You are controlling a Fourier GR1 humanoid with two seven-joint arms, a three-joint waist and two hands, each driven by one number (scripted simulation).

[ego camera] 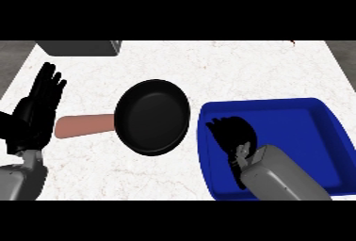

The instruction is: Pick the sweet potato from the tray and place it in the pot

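Observation:
The blue tray [319,141] lies at the right of the counter. My right hand [233,135] is down inside its left half, palm down, fingers curled toward the tray floor. No sweet potato shows anywhere; the hand covers the spot where it would lie. The black pan [153,116], with a reddish-brown handle [83,124] pointing left, sits at the centre, just left of the tray. My left hand [38,110] rests open at the left edge, fingers up, beside the handle's end.
A grey box-like object [80,47] stands at the counter's back left. The white marbled counter [230,66] stretches behind the pan and the tray. The tray's near-left corner reaches close to the counter's front edge.

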